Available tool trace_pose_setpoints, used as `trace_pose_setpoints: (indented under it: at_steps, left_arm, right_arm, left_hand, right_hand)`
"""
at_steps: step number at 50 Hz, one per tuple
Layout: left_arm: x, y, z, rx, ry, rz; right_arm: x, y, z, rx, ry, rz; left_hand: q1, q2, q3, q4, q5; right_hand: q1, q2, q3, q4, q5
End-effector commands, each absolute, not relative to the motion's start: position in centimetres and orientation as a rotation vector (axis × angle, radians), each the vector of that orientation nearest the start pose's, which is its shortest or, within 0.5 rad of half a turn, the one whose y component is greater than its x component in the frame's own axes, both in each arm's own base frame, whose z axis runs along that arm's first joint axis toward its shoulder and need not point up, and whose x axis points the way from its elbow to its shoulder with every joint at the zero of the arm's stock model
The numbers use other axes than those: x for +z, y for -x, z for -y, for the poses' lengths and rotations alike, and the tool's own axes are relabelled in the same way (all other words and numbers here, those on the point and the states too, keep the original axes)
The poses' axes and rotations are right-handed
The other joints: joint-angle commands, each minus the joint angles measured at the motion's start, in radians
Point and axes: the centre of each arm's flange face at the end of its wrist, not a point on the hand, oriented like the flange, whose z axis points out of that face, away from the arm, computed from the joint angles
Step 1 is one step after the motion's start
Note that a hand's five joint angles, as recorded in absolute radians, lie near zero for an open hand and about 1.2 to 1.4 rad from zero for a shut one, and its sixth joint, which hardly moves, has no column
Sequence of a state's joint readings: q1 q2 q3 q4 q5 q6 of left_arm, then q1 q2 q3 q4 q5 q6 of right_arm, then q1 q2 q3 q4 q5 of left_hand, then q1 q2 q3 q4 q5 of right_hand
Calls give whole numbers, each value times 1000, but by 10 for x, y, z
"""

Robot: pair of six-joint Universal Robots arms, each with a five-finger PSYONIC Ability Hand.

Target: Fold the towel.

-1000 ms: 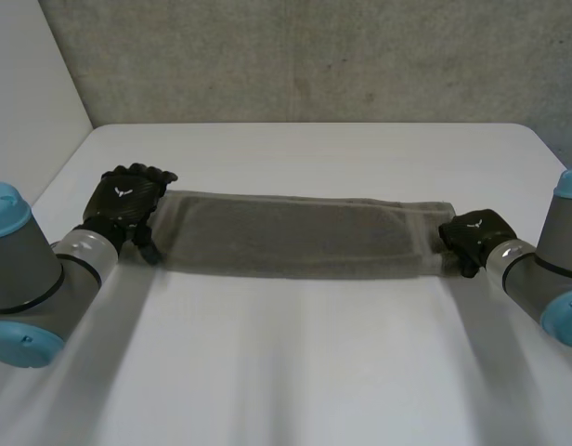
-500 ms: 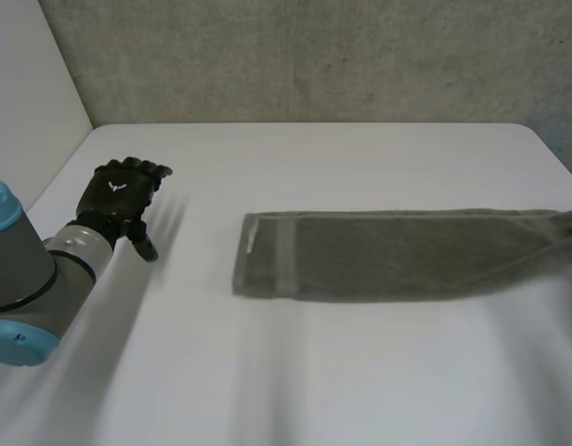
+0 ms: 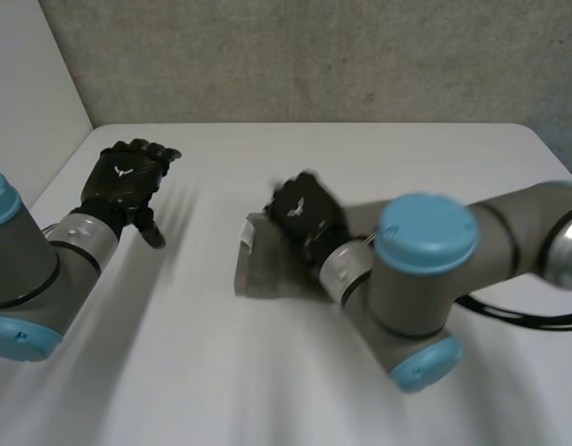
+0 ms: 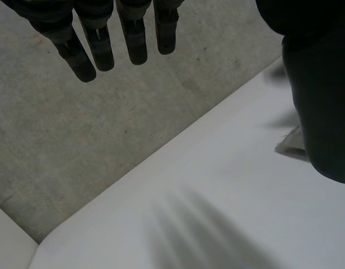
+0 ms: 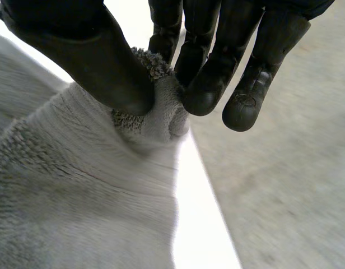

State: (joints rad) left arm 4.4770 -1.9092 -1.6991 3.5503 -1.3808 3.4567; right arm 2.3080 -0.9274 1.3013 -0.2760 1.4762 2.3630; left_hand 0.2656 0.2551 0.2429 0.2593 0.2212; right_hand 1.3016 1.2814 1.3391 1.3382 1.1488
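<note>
Rough grey concrete wall at the back, meeting a paler side panel at the left. Below it, white table, rounded at its far corners. Across the table's right half, right arm, stretched inward over the middle and covering much of the grey towel; the towel's left end flat on the table near the centre. At the left, left arm, well apart from the towel. Right hand over the towel near that left end, back turned to the head camera, grip unreadable from there. Left hand near the table's far left corner, clear of the cloth.

From the right wrist: thumb and fingers curled, pinching a bunched bit of the towel's edge, looped pile drawn up toward the pinch, table edge and wall beyond. From the left wrist: fingers straight and slightly spread, nothing between them and the thumb, wall and table edge ahead, and just beside the thumb a small pale corner lying on the table, too little to name.
</note>
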Motion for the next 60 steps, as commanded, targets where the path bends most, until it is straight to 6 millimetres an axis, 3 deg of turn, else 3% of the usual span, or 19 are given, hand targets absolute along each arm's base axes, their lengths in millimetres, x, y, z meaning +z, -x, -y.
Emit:
trace_pose_setpoints:
  at_steps: [1, 2, 6, 8, 10, 16, 22, 26, 31, 32, 39, 41, 42, 44, 45, 46, 50, 55, 60]
  left_arm:
    - [191, 229, 311, -2203, -850, -2205]
    - [191, 229, 311, -2201, -850, -2206]
    - [189, 229, 311, -2196, -851, -2212]
    - [188, 229, 311, -2193, -852, -2215]
    - [188, 229, 311, -2193, -852, -2215]
    - [187, 229, 311, -2190, -854, -2219]
    - [183, 231, 309, -2178, -864, -2232]
    - [182, 232, 308, -2176, -872, -2234]
    - [181, 234, 306, -2176, -881, -2236]
    - [181, 234, 306, -2177, -883, -2236]
    - [183, 235, 305, -2182, -882, -2231]
    - [187, 235, 305, -2194, -880, -2219]
    - [187, 235, 305, -2194, -880, -2219]
    - [191, 236, 305, -2210, -876, -2208]
    - [191, 236, 305, -2210, -876, -2208]
    - [193, 238, 305, -2221, -879, -2201]
    - [197, 239, 305, -2235, -878, -2186]
    - [204, 237, 307, -2248, -831, -2164]
    - [207, 238, 306, -2251, -805, -2154]
  right_arm:
    - [156, -391, 215, -2005, 1722, -1602]
    - [156, -389, 214, -1999, 1712, -1615]
    - [164, -376, 228, -2020, 1635, -1686]
    - [183, -342, 260, -2056, 1459, -1842]
    - [185, -324, 270, -2036, 1378, -1928]
    - [165, -280, 274, -1855, 1261, -2168]
    - [139, -245, 278, -1753, 1242, -2336]
    - [131, -240, 277, -1718, 1274, -2350]
    - [128, -239, 282, -1735, 1319, -2359]
    - [127, -240, 285, -1753, 1327, -2353]
    - [153, -251, 298, -1990, 1303, -2231]
    - [183, -282, 284, -2094, 1333, -2042]
    - [183, -282, 284, -2095, 1333, -2041]
    - [199, -327, 255, -2119, 1395, -1826]
    - [199, -327, 254, -2119, 1395, -1825]
    - [201, -347, 242, -2117, 1422, -1742]
    - [193, -379, 223, -2070, 1473, -1637]
    - [154, -422, 190, -1911, 1599, -1514]
    - [133, -422, 191, -1874, 1687, -1565]
  left_hand:
    - [-78, -68, -56, -72, -209]
    - [-78, -68, -56, -72, -209]
    - [-78, -68, -56, -72, -209]
    - [-78, -68, -56, -72, -209]
    - [-78, -68, -56, -72, -209]
    - [-78, -68, -56, -72, -209]
    - [-78, -68, -56, -72, -209]
    - [-78, -68, -56, -72, -209]
    - [-81, -71, -59, -75, -212]
    - [-81, -71, -59, -75, -212]
    - [-81, -71, -59, -75, -212]
    - [-84, -74, -62, -78, -214]
    - [-84, -74, -62, -78, -214]
    - [-84, -74, -62, -78, -214]
    - [-84, -74, -62, -78, -214]
    - [-84, -74, -62, -78, -214]
    - [-84, -74, -62, -78, -214]
    - [-84, -74, -62, -78, -214]
    - [-84, -74, -62, -78, -214]
  right_hand:
    - [-882, -862, -919, -918, -904]
    - [-1127, -1107, -1165, -1164, -1149]
    - [-1127, -1107, -1165, -1164, -1149]
    - [-1127, -1107, -1165, -1164, -1149]
    - [-1127, -1107, -1165, -1164, -1149]
    - [-1106, -1086, -1144, -1143, -1128]
    - [-885, -865, -923, -922, -907]
    - [-750, -730, -787, -786, -772]
    - [-183, -163, -221, -220, -205]
    - [92, 112, 54, 55, 70]
    - [95, 115, 57, 58, 73]
    - [95, 115, 57, 58, 73]
    - [95, 115, 57, 58, 73]
    - [95, 115, 57, 58, 73]
    - [95, 115, 57, 58, 73]
    - [95, 115, 57, 58, 73]
    - [95, 115, 57, 58, 73]
    - [95, 115, 57, 58, 73]
    - [70, 90, 32, 33, 48]
